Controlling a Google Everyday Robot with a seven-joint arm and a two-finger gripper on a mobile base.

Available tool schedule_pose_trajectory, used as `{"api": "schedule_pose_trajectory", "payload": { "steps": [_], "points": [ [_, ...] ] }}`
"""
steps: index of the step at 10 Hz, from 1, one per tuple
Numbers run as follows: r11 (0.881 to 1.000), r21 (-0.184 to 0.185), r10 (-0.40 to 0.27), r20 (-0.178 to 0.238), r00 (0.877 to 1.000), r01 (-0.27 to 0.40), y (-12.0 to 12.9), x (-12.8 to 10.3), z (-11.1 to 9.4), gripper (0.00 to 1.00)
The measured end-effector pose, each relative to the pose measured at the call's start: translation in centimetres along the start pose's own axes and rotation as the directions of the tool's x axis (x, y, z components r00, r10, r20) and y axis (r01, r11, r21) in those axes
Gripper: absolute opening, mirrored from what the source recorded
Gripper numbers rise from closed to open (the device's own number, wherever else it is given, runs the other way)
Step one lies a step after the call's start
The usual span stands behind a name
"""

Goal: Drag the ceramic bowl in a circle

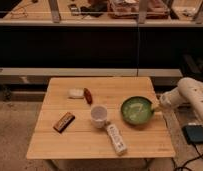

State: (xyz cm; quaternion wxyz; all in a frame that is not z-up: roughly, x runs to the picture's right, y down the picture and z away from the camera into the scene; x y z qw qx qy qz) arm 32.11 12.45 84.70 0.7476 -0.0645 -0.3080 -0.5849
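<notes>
A green ceramic bowl (136,110) sits on the right part of the wooden table (55,142). My gripper (156,106) is at the bowl's right rim, at the end of the white arm (190,95) that comes in from the right. It appears to touch or hold the rim.
A white cup (99,116) stands left of the bowl. A white bottle (116,139) lies in front of it. A brown snack bar (64,122) lies at the left. A white packet (75,93) and a red item (88,95) lie at the back. A dark shelf (95,47) stands behind the table.
</notes>
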Motion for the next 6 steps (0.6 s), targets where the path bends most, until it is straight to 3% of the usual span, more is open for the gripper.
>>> {"api": "schedule_pose_trajectory", "payload": {
  "steps": [3,6],
  "points": [
    [0.998,0.034,-0.056,0.028,0.998,0.055,-2.8,-0.8,1.1,0.0],
    [0.998,0.034,-0.052,0.026,0.998,0.051,-2.6,-0.9,1.0,0.0]
  ]
}}
